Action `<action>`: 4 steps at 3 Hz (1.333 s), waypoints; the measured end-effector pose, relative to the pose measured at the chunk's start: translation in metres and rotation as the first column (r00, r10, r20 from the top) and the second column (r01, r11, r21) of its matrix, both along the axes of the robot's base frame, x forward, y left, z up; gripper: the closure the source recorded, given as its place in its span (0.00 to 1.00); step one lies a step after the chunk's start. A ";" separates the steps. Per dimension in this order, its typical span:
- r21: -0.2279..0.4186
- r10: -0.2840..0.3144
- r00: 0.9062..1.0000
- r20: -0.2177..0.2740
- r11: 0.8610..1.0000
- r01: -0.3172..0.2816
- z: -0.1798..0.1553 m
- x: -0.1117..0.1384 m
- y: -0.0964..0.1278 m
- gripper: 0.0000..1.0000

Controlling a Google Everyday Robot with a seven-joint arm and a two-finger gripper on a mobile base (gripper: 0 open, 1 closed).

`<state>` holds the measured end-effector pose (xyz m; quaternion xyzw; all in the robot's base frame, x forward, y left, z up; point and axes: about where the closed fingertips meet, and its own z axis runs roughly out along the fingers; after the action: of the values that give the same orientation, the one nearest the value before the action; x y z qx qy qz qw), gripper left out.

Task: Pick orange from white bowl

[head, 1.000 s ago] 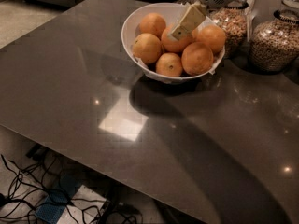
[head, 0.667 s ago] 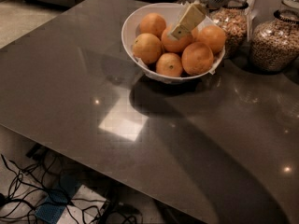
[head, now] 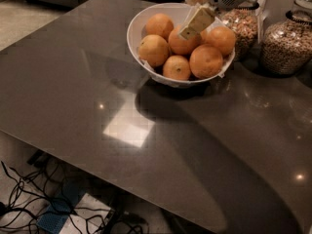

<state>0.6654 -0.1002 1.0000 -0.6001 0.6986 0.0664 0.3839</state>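
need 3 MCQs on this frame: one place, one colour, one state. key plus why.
1. Where is the hand?
A) above the bowl, over the oranges
B) over the bare table
C) down by the floor cables

2. What colour is the bowl?
A) black
B) white
C) blue

3. The jars right of the bowl are:
A) empty
B) tipped over
C) upright, filled with grain

Key: 1A, it hangs over the fruit toward the bowl's far side. 2B, its wall and rim are white. 3C, they stand upright and grain shows through the glass.
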 end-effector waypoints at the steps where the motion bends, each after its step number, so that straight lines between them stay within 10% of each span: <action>1: -0.001 -0.004 1.000 -0.004 1.000 0.004 -0.002 0.001 -0.001 0.33; 4: -0.008 -0.011 0.998 -0.059 1.000 0.010 -0.024 0.005 -0.003 0.34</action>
<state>0.6708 -0.1031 0.9760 -0.5955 0.7130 0.0794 0.3614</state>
